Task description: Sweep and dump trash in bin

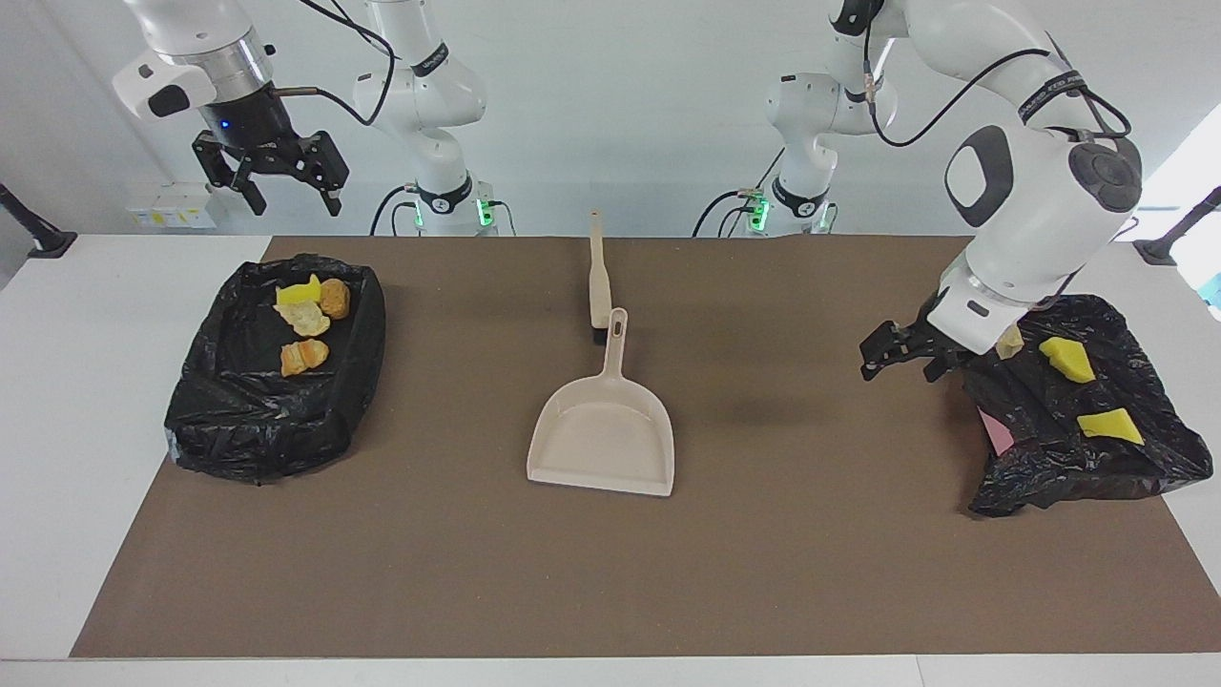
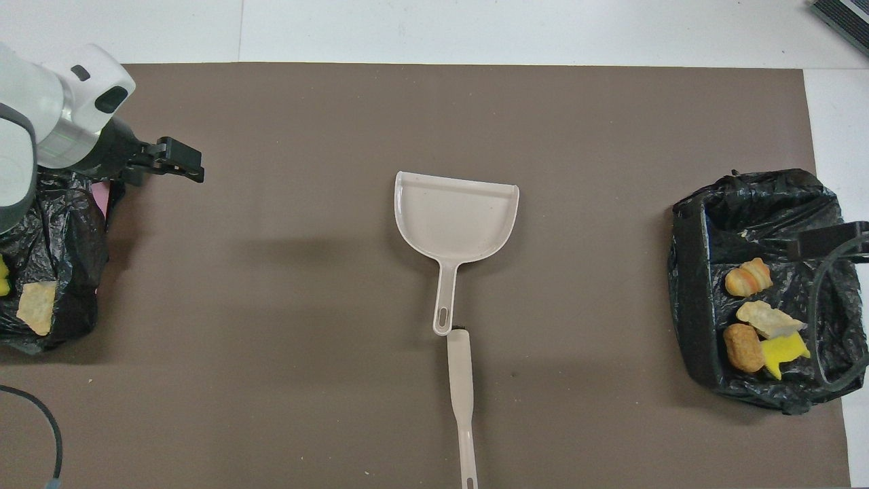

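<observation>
- The beige dustpan lies flat in the middle of the brown mat on the table, its handle pointing toward the robots.
- A beige brush lies just at the handle's tip, nearer to the robots.
- Four trash lumps sit in the black-lined bin at the right arm's end.
- Three more trash pieces lie on a crumpled black bag at the left arm's end.
- The left gripper hangs well above the table just beside that bag's edge, jaws released, holding nothing.
- The right gripper waits high over its bin's near edge, jaws spread, empty.
</observation>
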Robot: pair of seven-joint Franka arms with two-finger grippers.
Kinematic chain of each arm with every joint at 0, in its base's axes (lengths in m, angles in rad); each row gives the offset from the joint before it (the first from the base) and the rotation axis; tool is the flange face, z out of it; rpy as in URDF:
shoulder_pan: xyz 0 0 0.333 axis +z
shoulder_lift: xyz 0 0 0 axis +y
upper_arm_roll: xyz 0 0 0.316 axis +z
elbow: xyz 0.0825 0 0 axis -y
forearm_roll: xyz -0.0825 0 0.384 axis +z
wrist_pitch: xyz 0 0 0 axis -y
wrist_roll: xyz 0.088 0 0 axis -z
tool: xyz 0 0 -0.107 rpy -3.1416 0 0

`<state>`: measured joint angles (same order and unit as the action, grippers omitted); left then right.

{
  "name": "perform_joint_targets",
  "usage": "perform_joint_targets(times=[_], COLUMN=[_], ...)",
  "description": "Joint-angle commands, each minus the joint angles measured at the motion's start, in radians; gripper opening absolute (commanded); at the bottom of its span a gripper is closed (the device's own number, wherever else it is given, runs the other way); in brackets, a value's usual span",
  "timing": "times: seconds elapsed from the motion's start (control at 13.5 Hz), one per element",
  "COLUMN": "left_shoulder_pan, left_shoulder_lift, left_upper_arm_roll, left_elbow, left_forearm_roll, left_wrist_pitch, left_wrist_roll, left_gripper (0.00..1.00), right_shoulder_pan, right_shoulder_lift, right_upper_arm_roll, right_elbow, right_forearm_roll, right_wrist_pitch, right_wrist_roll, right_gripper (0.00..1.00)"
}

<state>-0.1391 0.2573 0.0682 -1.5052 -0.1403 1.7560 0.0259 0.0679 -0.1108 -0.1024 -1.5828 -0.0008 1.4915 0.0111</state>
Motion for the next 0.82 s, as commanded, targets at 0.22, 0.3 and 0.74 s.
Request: perform_joint_targets(times=[0.22,0.3,0.74], left_shoulder_pan=[0.033,0.041,0.084], left_shoulder_lift=[-0.136,-0.142,-0.165], left_upper_arm_roll=[0.002,0.001,0.004], left_elbow=[-0.115,-0.118,-0.084], left_forearm_roll=[0.126,0.126,0.126], left_wrist_pitch=[-0.033,-0.044,-0.142], left_wrist_roll=[0.104,0.109,0.106], left_gripper=[1.00,1.00,1.00], right_shoulder_pan=[-0.002,-0.002,-0.002], right_shoulder_lift=[-0.013,-0.013,-0.013], right_upper_arm_roll=[0.003,0.003,0.001], right_elbow=[-0.013,-0.013,-0.013], right_forearm_roll=[-0.010,-0.010,-0.010], right_wrist_pitch=[0.009,0.009,0.009], right_wrist_roll=[-0.013,-0.013,-0.013], right_gripper=[1.00,1.00,1.00])
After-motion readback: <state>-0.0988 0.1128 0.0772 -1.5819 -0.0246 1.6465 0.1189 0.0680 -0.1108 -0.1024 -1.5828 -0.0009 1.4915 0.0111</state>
